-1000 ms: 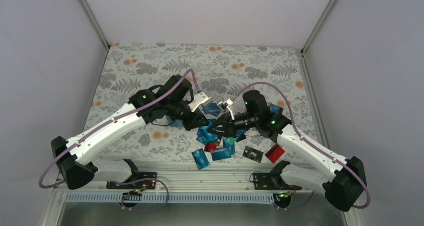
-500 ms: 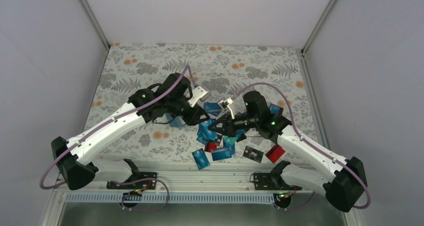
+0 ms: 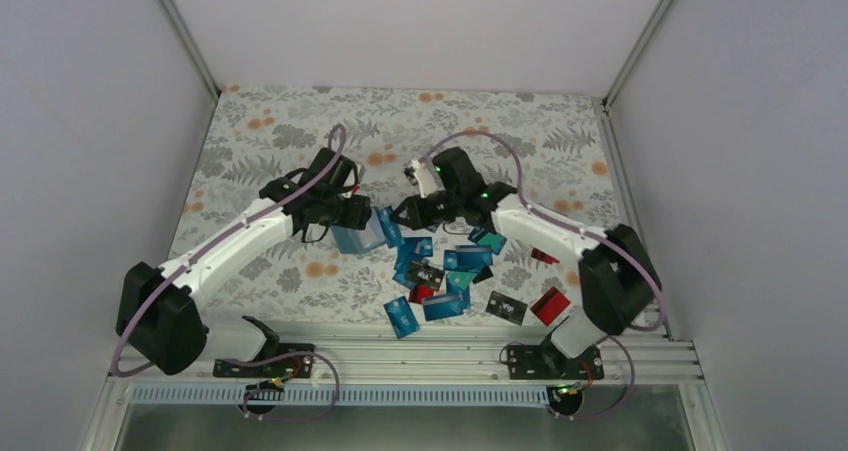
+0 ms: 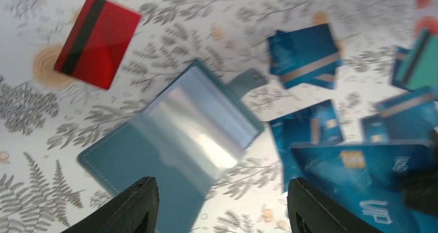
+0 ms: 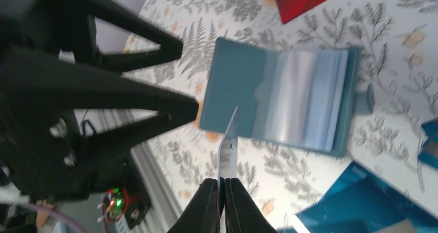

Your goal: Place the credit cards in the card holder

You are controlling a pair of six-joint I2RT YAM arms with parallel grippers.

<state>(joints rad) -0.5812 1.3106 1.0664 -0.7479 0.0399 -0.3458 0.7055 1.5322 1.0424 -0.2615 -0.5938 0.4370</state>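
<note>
Nearest the arm bases, many thin plastic credit cards [image 3: 445,271], blue, teal, red and black, lie scattered on the floral table cover [image 3: 500,121]. Just beyond, the flat teal-blue soft card holder [image 3: 355,239] lies open, with no card showing in its pockets, so most of the work seems left. The left gripper [image 4: 222,184] hovers over it, fingers spread. The right gripper [image 5: 222,184], pressed together, pinches one card [image 5: 228,140] edge-on above the holder.

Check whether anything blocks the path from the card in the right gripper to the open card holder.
Nothing visible lies on the pockets of the card holder. The card in the right gripper points edge-on toward it. The open fingers of the left gripper reach just to its plain flap edge, beside the pockets.
</note>
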